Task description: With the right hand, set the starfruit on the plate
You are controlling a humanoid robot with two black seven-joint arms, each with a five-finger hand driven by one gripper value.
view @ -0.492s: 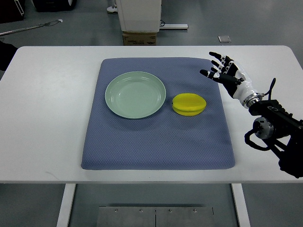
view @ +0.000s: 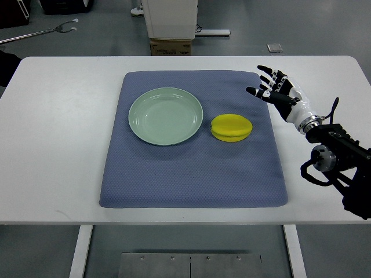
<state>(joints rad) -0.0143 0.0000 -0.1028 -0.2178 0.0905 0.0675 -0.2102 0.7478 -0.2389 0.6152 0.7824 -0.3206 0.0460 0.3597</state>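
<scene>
A yellow starfruit (view: pixel 231 127) lies on the blue mat (view: pixel 191 168), just right of the pale green plate (view: pixel 166 116), which holds nothing. My right hand (view: pixel 272 87) hovers over the mat's far right corner, up and to the right of the starfruit and apart from it. Its fingers are spread and hold nothing. The right arm (view: pixel 333 156) comes in from the right edge. No left arm shows.
The mat lies on a white table (view: pixel 58 145). Beyond the table's far edge stand a cardboard box (view: pixel 171 46) and a white unit (view: pixel 170 17) on the grey floor.
The right hand has shifted very slightly to the right; the starfruit and plate have not moved.
</scene>
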